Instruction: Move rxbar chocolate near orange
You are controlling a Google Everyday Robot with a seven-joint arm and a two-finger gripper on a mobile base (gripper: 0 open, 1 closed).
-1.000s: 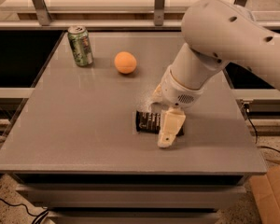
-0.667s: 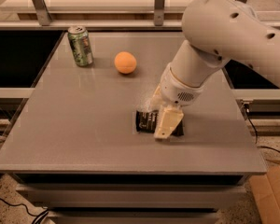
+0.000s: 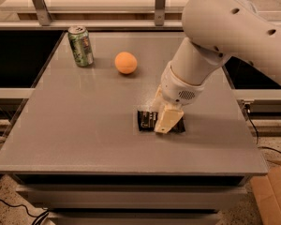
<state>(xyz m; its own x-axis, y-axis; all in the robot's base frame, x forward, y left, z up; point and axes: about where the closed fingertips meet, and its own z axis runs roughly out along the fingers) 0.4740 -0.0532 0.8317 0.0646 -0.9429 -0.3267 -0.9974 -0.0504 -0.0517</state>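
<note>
The hand (image 3: 165,124) is low over the bar (image 3: 145,120), right of centre on the tabletop (image 3: 75,130), and it covers the wrapper's middle. It is closed, not open. The bar lies flat, its black ends showing on either side. The orange (image 3: 126,63) sits well apart toward the far edge, with a green can (image 3: 80,46) near it by the far corner.

pincer (image 3: 163,124) – cream, over black rxbar chocolate (image 3: 145,120) | orange (image 3: 126,63) – orange | can (image 3: 80,46) – green
</note>
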